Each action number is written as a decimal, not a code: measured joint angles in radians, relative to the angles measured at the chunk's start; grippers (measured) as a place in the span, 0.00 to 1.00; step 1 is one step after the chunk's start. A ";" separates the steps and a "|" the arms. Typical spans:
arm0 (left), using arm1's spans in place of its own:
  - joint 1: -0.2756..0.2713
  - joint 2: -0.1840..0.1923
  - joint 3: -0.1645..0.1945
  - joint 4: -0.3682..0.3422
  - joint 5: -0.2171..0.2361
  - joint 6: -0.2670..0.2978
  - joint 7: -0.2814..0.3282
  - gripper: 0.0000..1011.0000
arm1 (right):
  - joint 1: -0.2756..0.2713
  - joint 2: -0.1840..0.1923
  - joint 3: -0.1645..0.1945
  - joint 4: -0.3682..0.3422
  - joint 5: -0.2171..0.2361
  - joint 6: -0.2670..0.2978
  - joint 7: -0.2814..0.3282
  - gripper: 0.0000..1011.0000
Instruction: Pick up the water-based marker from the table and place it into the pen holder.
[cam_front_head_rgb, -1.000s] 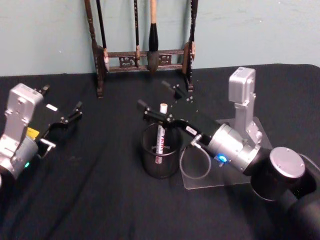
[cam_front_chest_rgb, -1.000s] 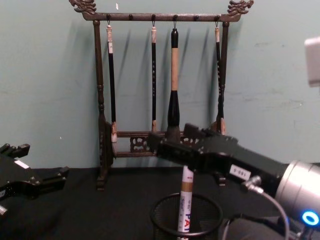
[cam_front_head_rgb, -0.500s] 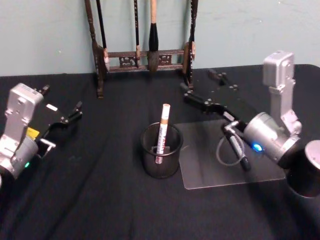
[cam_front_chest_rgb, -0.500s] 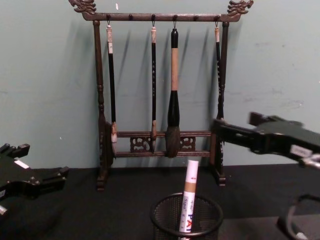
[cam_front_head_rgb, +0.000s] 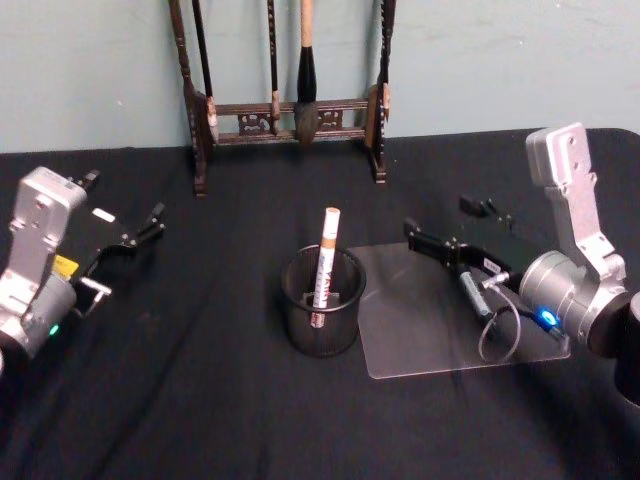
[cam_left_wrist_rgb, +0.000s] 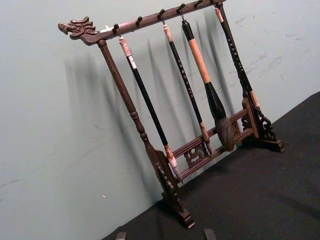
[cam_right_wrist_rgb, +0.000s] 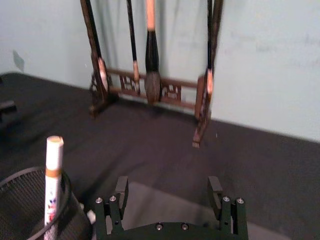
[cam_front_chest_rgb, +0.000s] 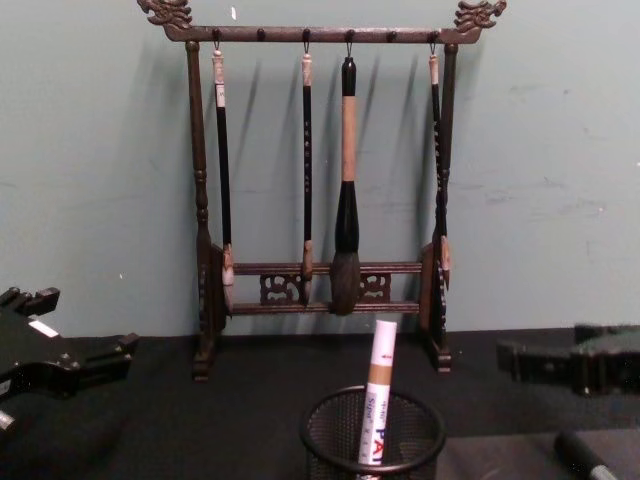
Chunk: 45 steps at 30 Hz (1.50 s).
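Marker: a paint marker, not your water-based one, stood near upright in the pen holder (cam_front_head_rgb: 300, 335), its cap end above the rim.
Bearing: it sat to the left of the right gripper (cam_front_head_rgb: 437, 220), well clear.
Right gripper: fingers apart, nothing between them, and the nearer arm.
Left gripper (cam_front_head_rgb: 125, 196): fingers apart, empty, and farther off.
Judgement: the placing did not look done.

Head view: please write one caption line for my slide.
Marker stands in the black mesh pen holder; open right gripper hovers to its right, left gripper sits open at far left.
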<state>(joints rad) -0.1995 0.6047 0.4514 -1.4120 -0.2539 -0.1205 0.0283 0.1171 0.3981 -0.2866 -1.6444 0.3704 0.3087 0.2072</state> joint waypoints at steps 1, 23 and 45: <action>0.000 0.000 0.000 0.000 0.000 0.000 0.000 0.99 | -0.002 -0.001 0.001 -0.001 -0.002 0.024 -0.001 0.99; 0.000 0.000 0.000 0.000 0.000 0.000 0.000 0.99 | -0.010 -0.005 0.020 0.053 -0.065 0.190 -0.015 0.99; 0.000 0.000 0.000 0.000 0.000 0.000 0.000 0.99 | 0.007 -0.033 0.037 0.107 -0.118 0.186 0.017 0.99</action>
<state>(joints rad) -0.1995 0.6047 0.4514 -1.4120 -0.2539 -0.1205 0.0283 0.1241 0.3646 -0.2496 -1.5372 0.2525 0.4945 0.2243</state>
